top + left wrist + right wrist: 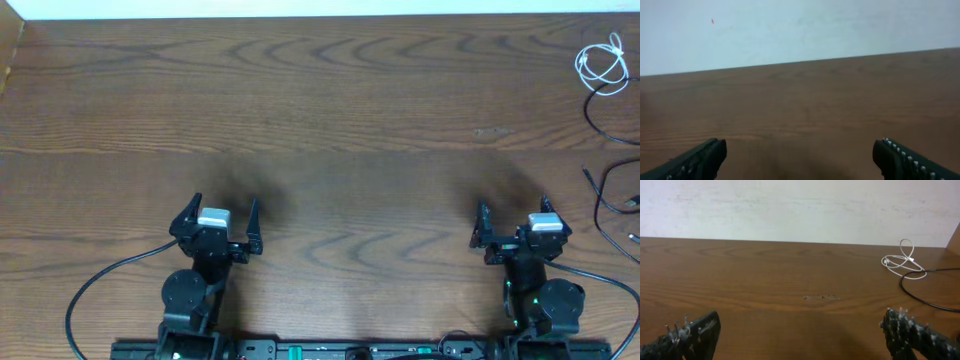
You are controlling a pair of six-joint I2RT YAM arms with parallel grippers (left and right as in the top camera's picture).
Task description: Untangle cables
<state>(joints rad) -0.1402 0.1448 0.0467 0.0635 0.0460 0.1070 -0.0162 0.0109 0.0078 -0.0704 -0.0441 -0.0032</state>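
Observation:
A short white cable point(603, 63) lies coiled in small loops at the far right corner of the wooden table; it also shows in the right wrist view point(902, 260). A thin black cable point(612, 165) runs from it down the right edge in loose curves; it also shows in the right wrist view point(925, 289). My left gripper point(216, 213) is open and empty near the front left, far from both cables; its view point(799, 154) shows only bare wood and the pale wall beyond. My right gripper point(515, 215) is open and empty at the front right, well short of the cables point(800, 330).
The table's far edge meets a pale wall point(800, 205). A small scuff mark point(821, 298) lies on the wood ahead of the right gripper. Thick black arm wires point(95, 285) loop beside both bases along the front edge.

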